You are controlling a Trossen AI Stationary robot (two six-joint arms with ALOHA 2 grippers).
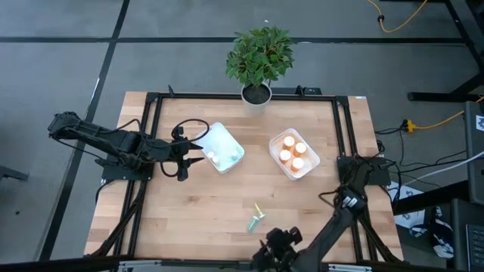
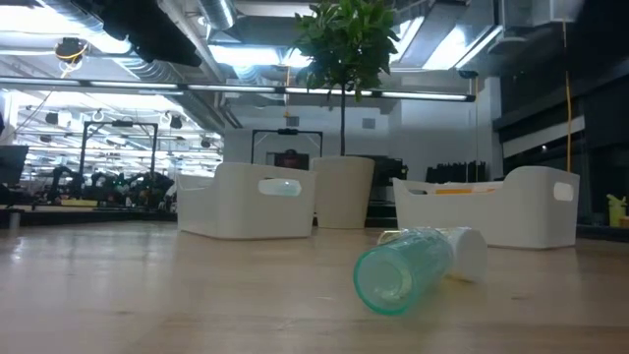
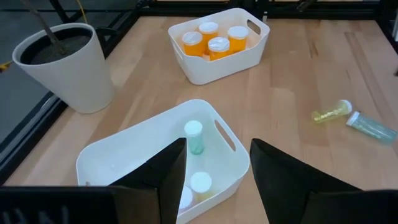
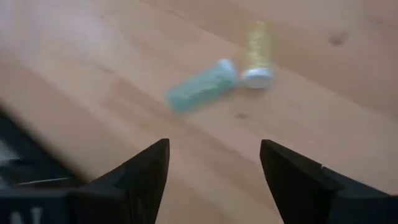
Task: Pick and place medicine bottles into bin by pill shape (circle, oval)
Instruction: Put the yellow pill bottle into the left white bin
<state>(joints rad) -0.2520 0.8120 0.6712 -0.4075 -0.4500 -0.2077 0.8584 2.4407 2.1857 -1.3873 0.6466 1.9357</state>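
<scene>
A pale teal bottle (image 1: 252, 223) and a yellow-green bottle (image 1: 259, 211) lie on their sides on the table near its near edge, cap ends close together; both show in the right wrist view (image 4: 198, 91) (image 4: 256, 50). The left bin (image 1: 219, 147) holds a teal bottle and two white-capped bottles (image 3: 194, 137) of another colour. The right bin (image 1: 295, 154) holds several orange bottles (image 3: 217, 45). My left gripper (image 1: 198, 155) is open and empty beside the left bin's left side. My right gripper (image 1: 266, 245) is open and empty near the near edge, short of the two lying bottles.
A potted plant (image 1: 259, 64) in a white pot stands at the far edge, between the bins. A black frame (image 1: 227, 96) runs along the table's far and side edges. Bare wood lies between the bins and the lying bottles.
</scene>
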